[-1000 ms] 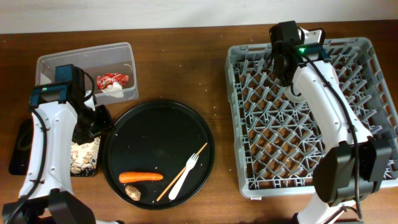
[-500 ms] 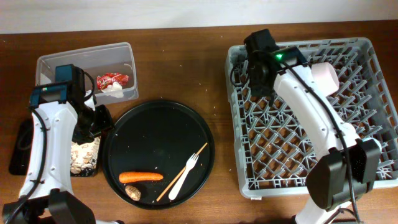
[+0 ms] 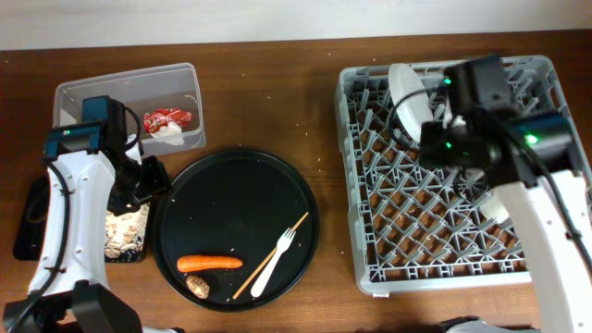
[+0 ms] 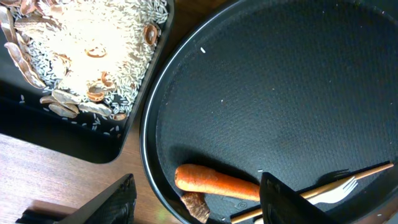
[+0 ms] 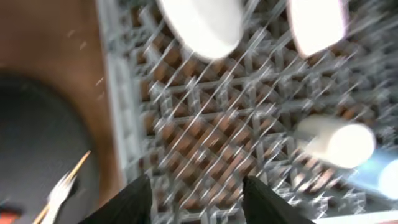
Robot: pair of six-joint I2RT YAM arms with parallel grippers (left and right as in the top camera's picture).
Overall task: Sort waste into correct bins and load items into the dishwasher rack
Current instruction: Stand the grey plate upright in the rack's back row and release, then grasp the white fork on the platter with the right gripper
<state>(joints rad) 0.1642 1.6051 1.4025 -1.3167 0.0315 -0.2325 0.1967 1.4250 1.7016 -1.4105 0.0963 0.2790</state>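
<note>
The dishwasher rack (image 3: 541, 268) fills the right side. A white plate (image 3: 405, 88) stands on edge among its back-left pegs. My right gripper (image 5: 198, 183) hovers open and empty over the rack's grid; the view is blurred, with the plate (image 5: 199, 22), a small white cup (image 5: 336, 142) and a light-blue cup (image 5: 387, 177) below. My left gripper (image 4: 198, 190) is open above and to the left of the orange carrot (image 4: 214, 182) and the brown lump (image 4: 196, 207), touching neither. The fork (image 3: 274, 259) and chopstick (image 3: 277, 250) lie beside them.
The large round black tray (image 3: 236, 208) holds the carrot, lump, fork and chopstick. The clear tub (image 3: 111, 92) at back left holds the red wrapper (image 3: 167, 117) and white tissue (image 3: 169, 132). The shallow black tray (image 3: 32, 222) holds food scraps (image 3: 125, 231).
My right arm has swung from the rack's back-left corner toward its middle, and its jaws have opened. The plate now stands uncovered in the rack. The left arm has hardly moved.
</note>
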